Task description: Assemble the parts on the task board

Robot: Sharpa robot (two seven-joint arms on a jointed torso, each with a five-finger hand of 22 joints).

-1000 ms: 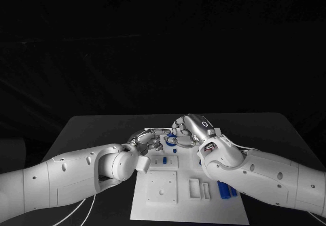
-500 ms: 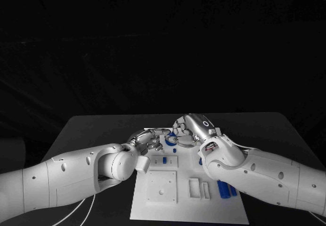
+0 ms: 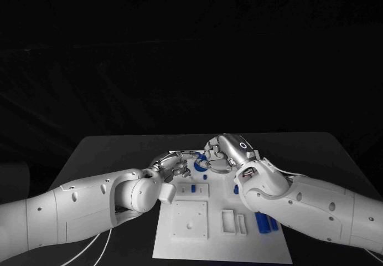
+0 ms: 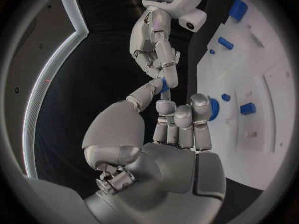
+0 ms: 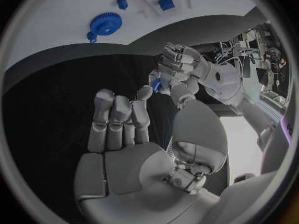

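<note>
Black table (image 3: 112, 147): both robot hands pinch blue part (image 4: 164, 86).

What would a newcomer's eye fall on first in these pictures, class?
First, the two silver hands meeting fingertip to fingertip above the far end of the white task board: the left hand and right hand pinch a small blue part between them. Next, a blue gear lies on the board.

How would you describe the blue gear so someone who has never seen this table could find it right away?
Start at the white task board in the middle of the black table, then go to its far end, near where the two hands meet. The blue gear lies flat there: a round toothed disc, far larger than the small blue pieces beside it.
</note>
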